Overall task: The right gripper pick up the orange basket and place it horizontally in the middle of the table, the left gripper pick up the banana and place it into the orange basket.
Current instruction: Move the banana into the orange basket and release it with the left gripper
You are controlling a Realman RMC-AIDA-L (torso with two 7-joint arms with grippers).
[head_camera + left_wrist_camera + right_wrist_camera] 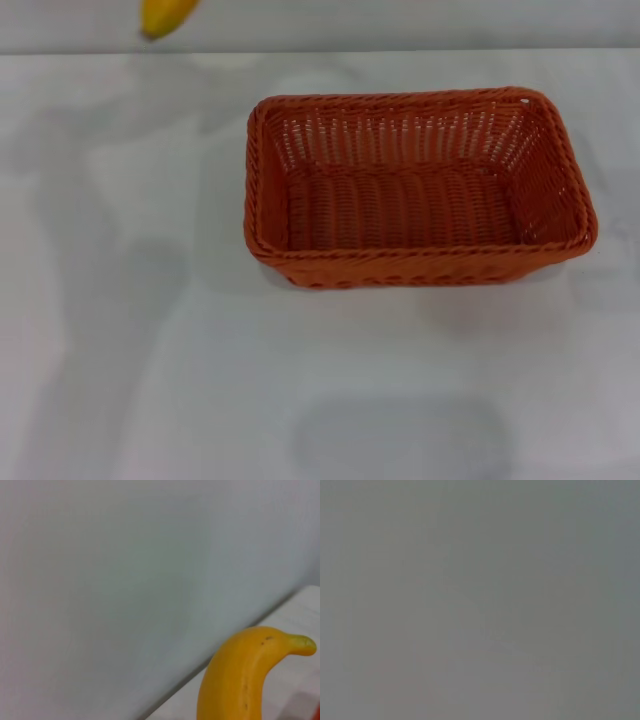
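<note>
Robot body: no part of it shows in any of the three views. In the head view, neither arm comes into the picture. In the left wrist view, the left gripper is out of sight, with no fingers or housing visible. The right wrist view is a flat grey field, and the right gripper cannot be made out in it. Colours, shapes, cables, screws and markings cannot be told.

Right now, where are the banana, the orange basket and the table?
banana [240,680]: left wrist view, on its yellow body.
orange basket [420,268]: head view, on its near wall.
table [150,380]: head view, on a bare white patch.
</note>
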